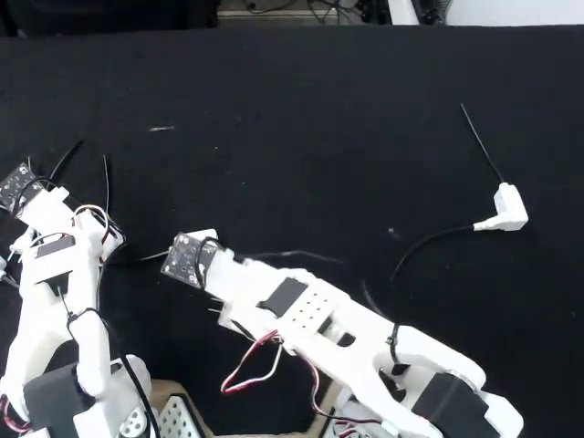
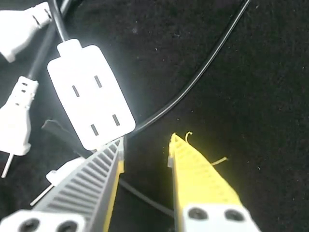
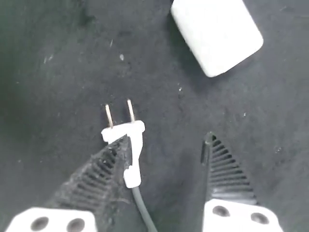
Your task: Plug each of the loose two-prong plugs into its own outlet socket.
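Observation:
A white outlet block (image 2: 91,101) with two pairs of slots lies face up on the black cloth, just past my left gripper (image 2: 145,142), which is partly open and holds nothing. Beside the block lie loose white plugs: one (image 2: 21,29) near its cord end, one (image 2: 17,121) alongside it, and one (image 2: 60,176) partly under the grey finger (image 2: 91,183). My right gripper (image 3: 166,142) is open. A white two-prong plug (image 3: 124,135) rests against the inner side of one finger (image 3: 101,179), prongs pointing away. A white block (image 3: 217,34) lies farther off.
Another white plug (image 1: 509,208) with a thin black cord lies joined to a white block at the right side of the table. A black cable (image 2: 193,82) curves past the outlet block. Both arms (image 1: 55,265) (image 1: 310,315) crowd the front, hiding what lies beneath them.

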